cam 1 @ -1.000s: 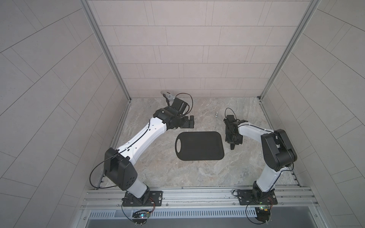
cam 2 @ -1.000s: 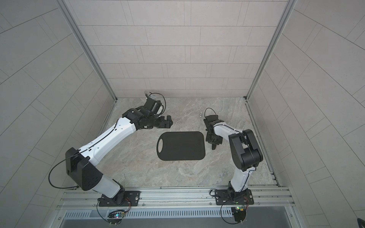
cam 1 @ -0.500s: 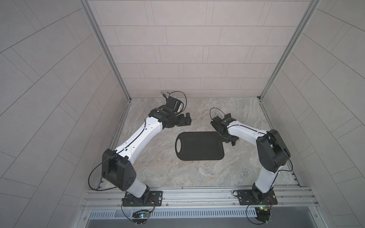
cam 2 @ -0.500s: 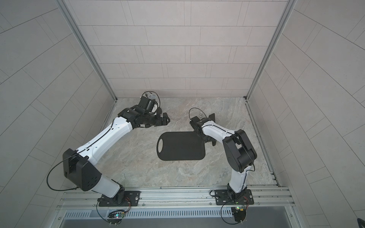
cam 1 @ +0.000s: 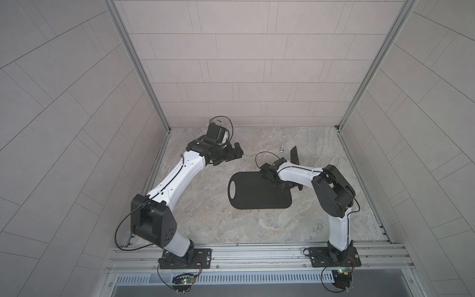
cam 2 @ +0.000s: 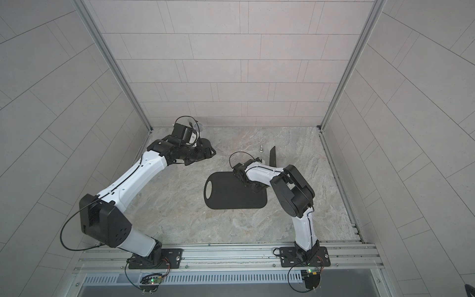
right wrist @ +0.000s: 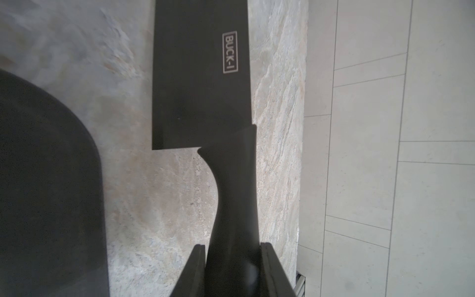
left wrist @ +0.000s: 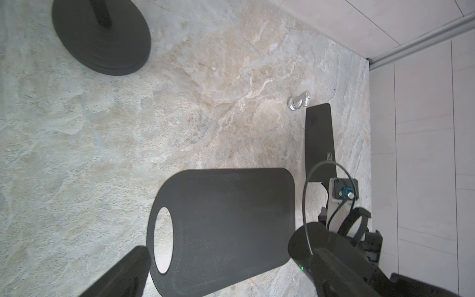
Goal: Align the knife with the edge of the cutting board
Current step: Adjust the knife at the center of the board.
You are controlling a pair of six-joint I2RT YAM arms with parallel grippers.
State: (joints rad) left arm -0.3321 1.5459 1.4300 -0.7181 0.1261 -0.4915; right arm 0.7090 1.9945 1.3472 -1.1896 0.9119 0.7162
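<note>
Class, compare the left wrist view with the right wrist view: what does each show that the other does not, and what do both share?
Only the left wrist view: a round black base, a small silver piece, and the oval handle hole of the cutting board. Only the right wrist view: the right gripper shut on the handle of the knife, and readable BUCK-I lettering on the blade. Both: the knife blade beside the board's plain end, a strip of marble tabletop between them.

A narrow bare strip (right wrist: 154,205) is running btw board (left wrist: 226,218) and knife (left wrist: 320,138). A metal piece (left wrist: 298,101) is standing just beside blade tip. The round base (left wrist: 100,36) is sitting well apart from both.
</note>
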